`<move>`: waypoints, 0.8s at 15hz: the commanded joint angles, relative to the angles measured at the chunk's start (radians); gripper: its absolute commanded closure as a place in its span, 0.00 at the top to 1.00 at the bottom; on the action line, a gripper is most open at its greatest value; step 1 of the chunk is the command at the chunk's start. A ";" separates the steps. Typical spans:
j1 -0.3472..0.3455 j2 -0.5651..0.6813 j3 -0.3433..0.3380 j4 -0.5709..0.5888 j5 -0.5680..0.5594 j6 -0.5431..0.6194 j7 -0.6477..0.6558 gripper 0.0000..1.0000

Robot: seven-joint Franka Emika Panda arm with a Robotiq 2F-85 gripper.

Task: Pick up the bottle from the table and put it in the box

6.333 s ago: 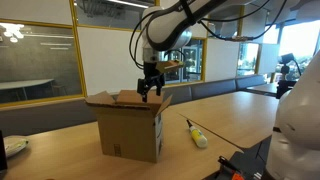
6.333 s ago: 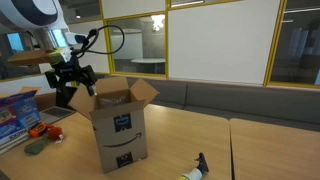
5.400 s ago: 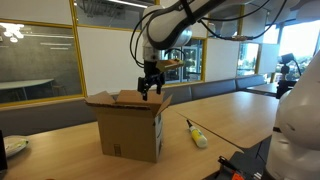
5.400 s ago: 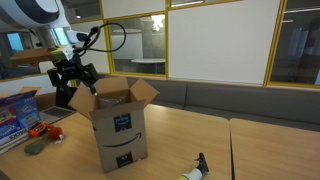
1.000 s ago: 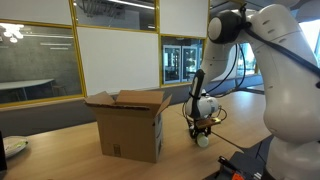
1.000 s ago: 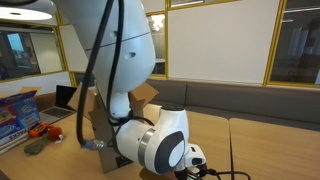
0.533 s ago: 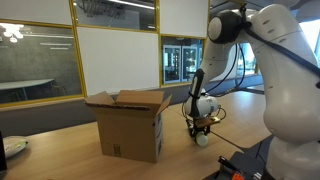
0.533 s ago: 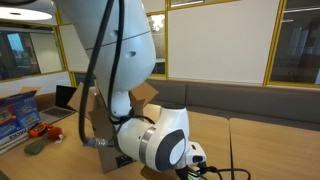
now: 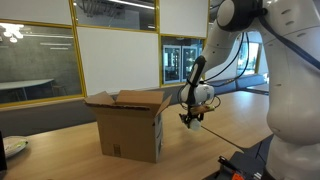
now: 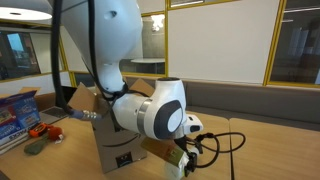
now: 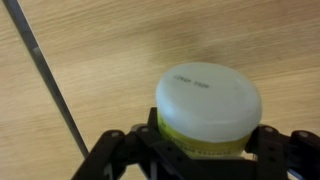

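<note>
Whitish plastic with a yellow band, the bottle [image 11: 208, 105] sits clamped between the dark fingers [image 11: 118, 152] of the gripper [image 11: 205, 150]. Its round end faces the wrist camera, with the wooden table [image 11: 100, 60] beyond it. In an exterior view the bottle [image 9: 195, 118] hangs just right of the box [image 9: 130, 125] and appears to be off the tabletop. It looks light, stiff and smooth, so probably slippery. A firm squeeze across the slim body, as here, seems the safest hold.
</note>
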 commanded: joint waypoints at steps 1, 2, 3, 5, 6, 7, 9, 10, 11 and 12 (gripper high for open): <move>0.044 -0.168 -0.034 -0.017 -0.067 -0.068 0.055 0.46; 0.049 -0.201 -0.034 -0.015 -0.091 -0.084 0.073 0.46; 0.050 -0.234 -0.031 -0.010 -0.116 -0.099 0.094 0.46; 0.047 -0.299 -0.018 0.007 -0.171 -0.134 0.145 0.46; 0.044 -0.328 -0.007 0.020 -0.198 -0.155 0.167 0.46; 0.039 -0.355 0.008 0.037 -0.225 -0.179 0.192 0.46; 0.032 -0.407 0.045 0.071 -0.250 -0.225 0.217 0.46; 0.030 -0.422 0.064 0.092 -0.257 -0.243 0.227 0.46; 0.030 -0.437 0.086 0.112 -0.261 -0.260 0.234 0.46; 0.031 -0.449 0.106 0.131 -0.260 -0.274 0.238 0.46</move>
